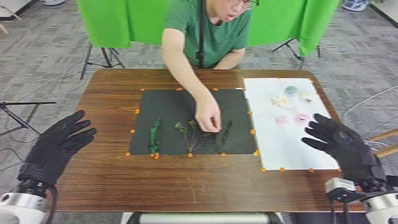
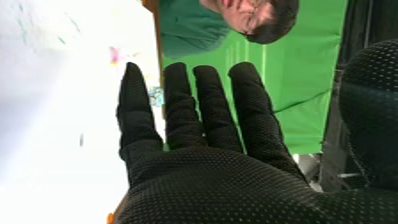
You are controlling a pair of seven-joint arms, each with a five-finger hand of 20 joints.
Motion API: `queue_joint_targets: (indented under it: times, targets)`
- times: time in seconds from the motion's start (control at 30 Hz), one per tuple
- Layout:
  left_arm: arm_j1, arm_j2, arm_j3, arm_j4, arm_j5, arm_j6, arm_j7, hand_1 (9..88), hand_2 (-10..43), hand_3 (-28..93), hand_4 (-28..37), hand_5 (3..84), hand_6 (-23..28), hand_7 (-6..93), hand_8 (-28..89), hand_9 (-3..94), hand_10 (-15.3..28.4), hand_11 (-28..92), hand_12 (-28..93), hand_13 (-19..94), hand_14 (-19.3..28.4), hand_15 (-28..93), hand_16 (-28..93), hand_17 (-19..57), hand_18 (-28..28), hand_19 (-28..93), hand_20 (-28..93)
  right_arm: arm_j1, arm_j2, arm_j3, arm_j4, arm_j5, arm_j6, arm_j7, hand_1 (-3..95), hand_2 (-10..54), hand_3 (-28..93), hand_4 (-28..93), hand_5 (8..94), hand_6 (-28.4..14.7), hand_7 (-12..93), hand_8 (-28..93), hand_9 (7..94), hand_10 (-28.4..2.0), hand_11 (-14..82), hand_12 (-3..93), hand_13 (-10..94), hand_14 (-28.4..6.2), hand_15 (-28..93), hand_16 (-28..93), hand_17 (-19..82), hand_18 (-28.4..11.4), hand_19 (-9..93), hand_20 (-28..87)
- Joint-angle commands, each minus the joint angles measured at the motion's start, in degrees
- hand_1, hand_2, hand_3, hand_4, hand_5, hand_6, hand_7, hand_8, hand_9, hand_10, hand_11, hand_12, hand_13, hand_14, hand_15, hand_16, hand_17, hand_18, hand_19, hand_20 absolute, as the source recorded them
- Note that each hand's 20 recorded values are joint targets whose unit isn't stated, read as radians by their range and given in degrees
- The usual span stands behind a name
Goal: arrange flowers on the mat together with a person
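Leafy sprigs: three lie on the dark mat, all running roughly front to back: a dense green sprig (image 1: 155,136) on the left, a branching sprig (image 1: 189,136) in the middle, a thin sprig (image 1: 224,136) on the right.
Handling of sprigs: likely light and springy, the thin one apt to roll or snag; best pinched low on the bare stem, sparing the leaves.
Blossoms: on the white sheet to the right, two pink blossoms (image 1: 282,119) near its middle, a cream blossom (image 1: 282,101) and a blue-green blossom (image 1: 290,90) farther back.
Handling of blossoms: probably almost weightless, soft and easily crushed; a light pinch at the base, under the petals, should serve.
Dark mat (image 1: 163,104): flat on the table, orange markers (image 1: 133,131) along its edges.
White sheet (image 1: 277,147): just beside the mat.
Person's hand (image 1: 208,114): reaches down between the middle and right sprigs; whether it grips a stem cannot be told.
Right hand (image 1: 342,146): near the pink blossoms, fingers extended, holding nothing.
Left hand (image 1: 55,145): left of the mat, fingers loosely spread, nothing in its grasp.
Step in hand: apparently placing greenery, with the blossoms to follow.
Wooden table (image 1: 191,185): beneath mat and sheet.
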Motion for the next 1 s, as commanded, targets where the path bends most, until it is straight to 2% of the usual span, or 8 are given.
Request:
queue_joint_targets:
  times: [0.03, 0.33, 0.87, 0.9, 1.0]
  targets:
    - [0.5, -0.15, 0.12, 0.35, 0.13, -0.05, -0.39, 30.9, -2.7, 69, -22.3, 33.9, 5.1, 19.1, -9, 29.8, 12.5, 22, 19, 26, 15.7, 37, 0, -5.2, 22.2, 49, 8, -0.6, -1.2, 1.0, 0.4, -0.1, -1.3, -0.1, 20.9, -5.2, 81, -24, 36.2, -4.6, 15, -8, 36.6, -13.3, 5.4, 24.8, 31, -11.3, 6, 38, 12, -19.0, 33, 24]
    - [0.1, 0.13, 0.17, 0.53, 0.15, -0.35, -0.91, 30.9, -2.6, 69, -22.3, 34.0, 5.2, 19.1, -9, 29.8, 12.6, 22, 18, 26, 15.6, 37, 0, -5.3, 22.3, 49, 8, -0.6, -1.3, 1.1, 0.4, -0.1, -1.3, 0.0, 20.9, -5.1, 81, -24, 36.4, -4.5, 15, -8, 36.7, -13.3, 5.4, 24.7, 31, -11.4, 6, 38, 12, -19.0, 33, 24]
    - [0.1, 0.55, -0.12, 0.68, 0.14, -0.45, -0.73, 30.9, -2.6, 69, -22.3, 33.9, 5.2, 19.0, -9, 29.8, 12.6, 22, 19, 26, 15.7, 37, 0, -5.3, 22.3, 49, 8, -0.7, -1.1, 1.0, 0.4, 0.0, -1.1, -0.1, 21.0, -5.3, 81, -24, 37.0, -4.6, 15, -8, 37.5, -13.4, 5.7, 24.7, 32, -11.3, 6, 38, 13, -19.1, 33, 24]
    - [0.4, 0.55, -0.19, 0.49, 0.14, -0.31, -0.68, 30.9, -2.6, 69, -22.2, 33.9, 5.2, 19.0, -9, 29.8, 12.6, 22, 19, 26, 15.7, 37, 0, -5.3, 22.3, 49, 8, -0.8, -1.0, 0.9, 0.4, 0.1, -1.1, -0.2, 21.3, -5.4, 82, -24, 37.3, -4.7, 16, -8, 37.9, -13.4, 6.1, 24.6, 33, -11.3, 7, 38, 13, -19.2, 35, 25]
    - [0.0, 0.69, -0.06, 0.70, 0.17, -0.56, -0.86, 30.9, -2.7, 69, -22.2, 34.0, 5.2, 19.1, -9, 29.9, 12.6, 22, 19, 26, 15.7, 37, 0, -5.3, 22.3, 49, 8, -1.5, 0.4, 0.3, 0.4, 0.8, 0.3, -0.9, 21.9, -6.0, 82, -24, 38.5, -4.6, 17, -9, 39.8, -13.5, 8.9, 23.8, 37, -11.6, 15, 34, 14, -19.7, 43, 28]
